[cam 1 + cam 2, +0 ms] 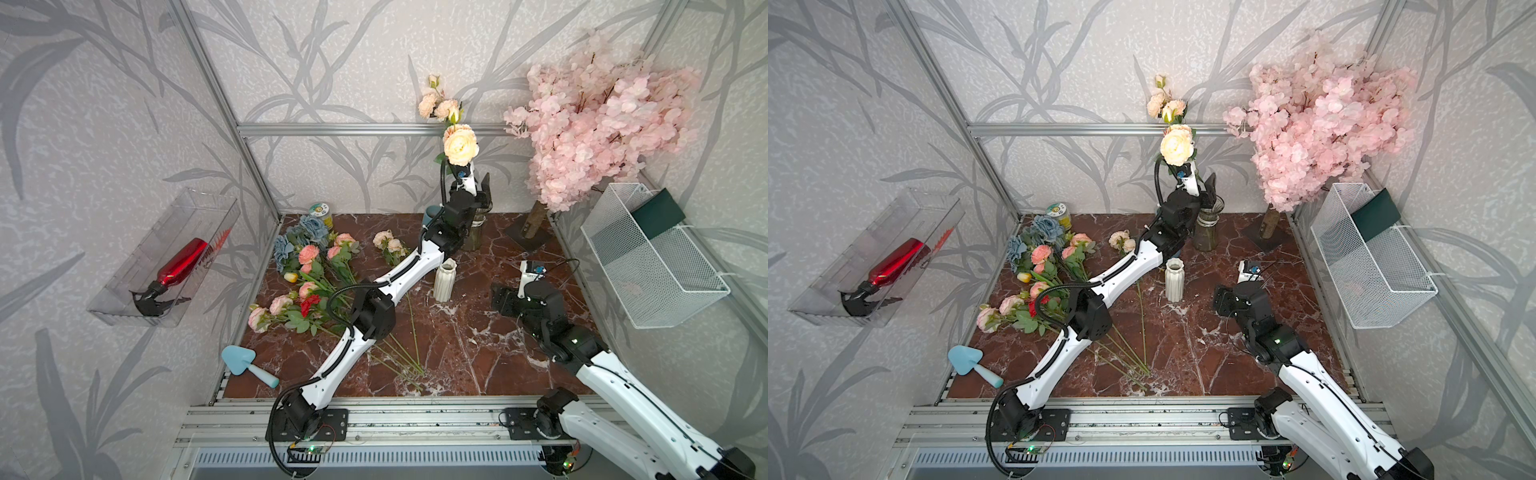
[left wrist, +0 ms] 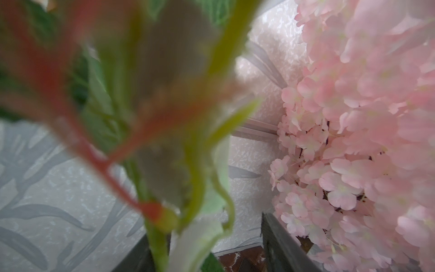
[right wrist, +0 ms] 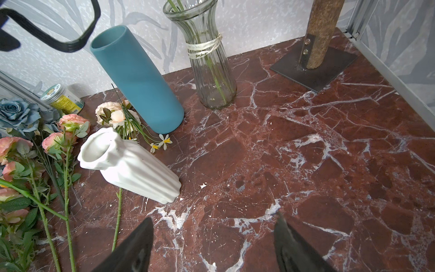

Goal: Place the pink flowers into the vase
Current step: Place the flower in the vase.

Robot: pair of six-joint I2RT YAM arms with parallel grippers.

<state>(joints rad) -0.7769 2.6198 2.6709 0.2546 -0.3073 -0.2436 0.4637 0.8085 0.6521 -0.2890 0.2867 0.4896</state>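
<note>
The right gripper [image 3: 211, 245] hangs over the marble [image 3: 306, 153], jaws spread, gripping nothing. Beyond it the vase [image 3: 213, 77] holds a stem of the pink flowers [image 1: 460, 145]. Above the vase the left gripper [image 2: 204, 226] stands with jaws apart, the stem loose between them, blooms overhead.

Left arm [image 1: 365, 307] extends to the worktop's [image 1: 457, 357] back edge, left gripper [image 2: 202, 230] parted; right arm [image 1: 602, 374] folded low, right gripper [image 3: 214, 216] parted.
</note>
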